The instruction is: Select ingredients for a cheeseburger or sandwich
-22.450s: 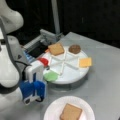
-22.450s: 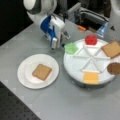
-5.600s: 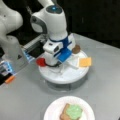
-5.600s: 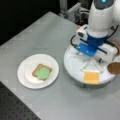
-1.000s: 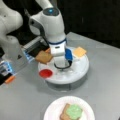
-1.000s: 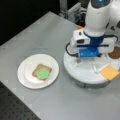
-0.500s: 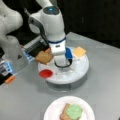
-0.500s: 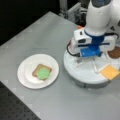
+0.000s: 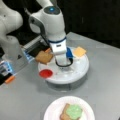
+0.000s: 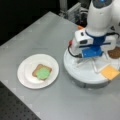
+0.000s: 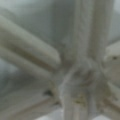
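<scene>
So bread slice (image 10: 37, 71) plus lettuce (image 10: 43, 73) sit on plate (image 10: 25, 77); my gripper (image 9: 63, 65) hangs over tray (image 9: 80, 72) centre, tomato (image 9: 45, 73) unpicked; can't tell jaws' state.

Both front views are showing soft, blocky blur throughout; edges are smearing and fine detail is dissolving. Even, diffuse overhead light is falling on the grey tabletop (image 9: 105, 75), which is reading bright against a nearly black background. The white arm housing (image 9: 51, 21) is verging on overexposure, its blue indicator light glowing. A faint soft shadow is sitting under the round sectioned tray (image 9: 82, 71), and another under the white plate (image 10: 23, 78). No hard glare is showing. The wrist view is sitting heavily out of focus: pale, washed-out dividers (image 11: 85, 35) are melting into grey-green haze, with low contrast everywhere.
</scene>
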{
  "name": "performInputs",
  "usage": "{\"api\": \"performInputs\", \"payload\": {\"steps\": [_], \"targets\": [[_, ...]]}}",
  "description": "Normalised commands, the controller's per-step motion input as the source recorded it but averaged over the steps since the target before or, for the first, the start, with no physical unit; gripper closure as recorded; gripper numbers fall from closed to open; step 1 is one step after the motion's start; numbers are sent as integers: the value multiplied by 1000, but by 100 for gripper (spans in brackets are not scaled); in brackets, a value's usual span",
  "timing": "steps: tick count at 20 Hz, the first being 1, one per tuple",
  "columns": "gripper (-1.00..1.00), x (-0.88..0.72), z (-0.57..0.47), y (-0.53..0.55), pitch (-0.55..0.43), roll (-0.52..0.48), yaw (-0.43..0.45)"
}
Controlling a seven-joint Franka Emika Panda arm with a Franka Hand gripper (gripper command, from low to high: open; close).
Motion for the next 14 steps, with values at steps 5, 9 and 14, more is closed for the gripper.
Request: {"api": "performInputs", "payload": {"steps": [5,9,14], "targets": [[-100,-274,-141,99,-37,63,204],[-100,-196,-129,23,-33,79,277],[-100,-124,-114,3,-42,77,287]]}}
